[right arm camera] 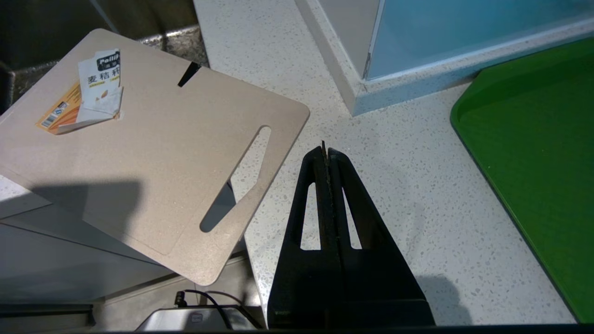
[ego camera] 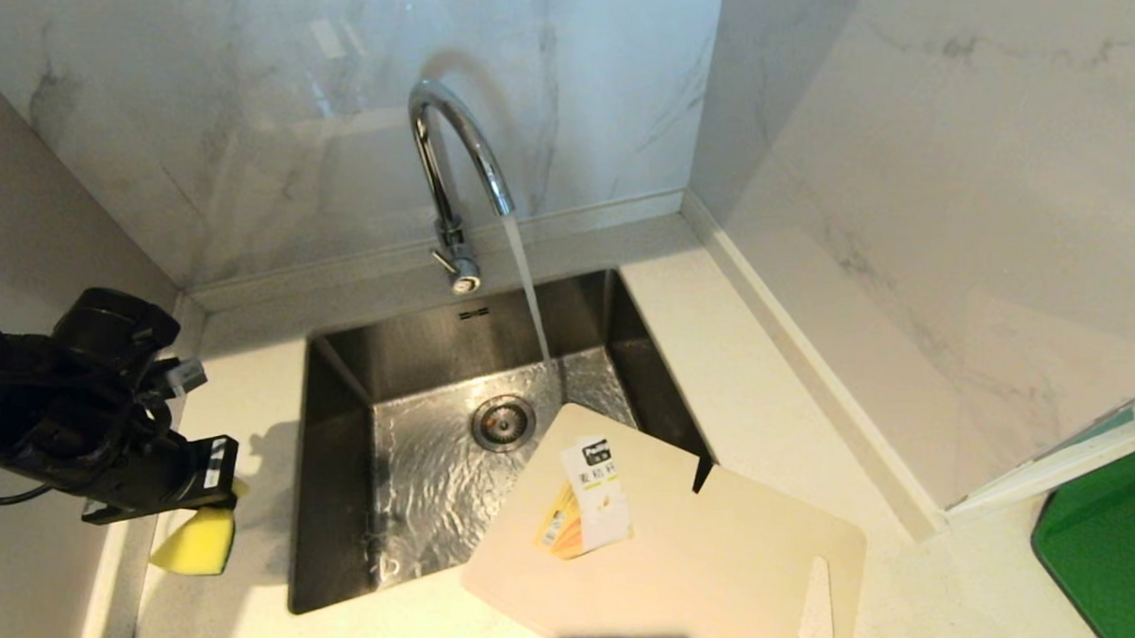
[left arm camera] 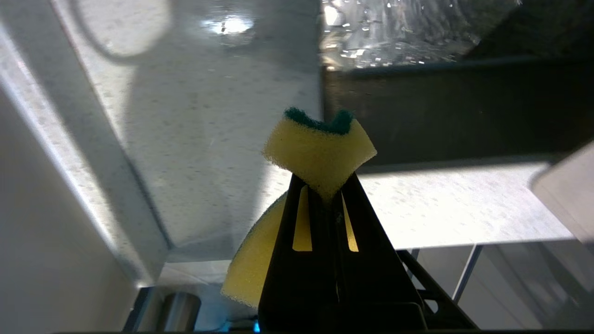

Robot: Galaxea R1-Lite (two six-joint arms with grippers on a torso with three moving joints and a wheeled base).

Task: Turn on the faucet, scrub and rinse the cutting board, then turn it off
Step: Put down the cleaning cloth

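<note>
The faucet (ego camera: 455,162) at upper centre of the head view is already on: a stream of water (ego camera: 529,292) falls from its spout into the sink (ego camera: 348,516), whose floor shows rippling water. So the first step looks done. The cutting board (ego camera: 689,551) lies at lower centre-right, resting on the tabletop (ego camera: 778,387) with one corner jutting over the sink's rim; it looks dry and its paper label (ego camera: 588,498) is in place, so rinsing seems not yet begun, though scrubbing seems done. At the left edge of the frame the left end effector (left arm camera: 325,195) is clamped tight on a yellow sponge (left arm camera: 320,150), well apart from the board. The right end effector (right arm camera: 326,155) is closed on nothing, hanging above the tabletop just beside the board's slot handle. Putting down the sponge, rinsing and shutting off the water remain.
</note>
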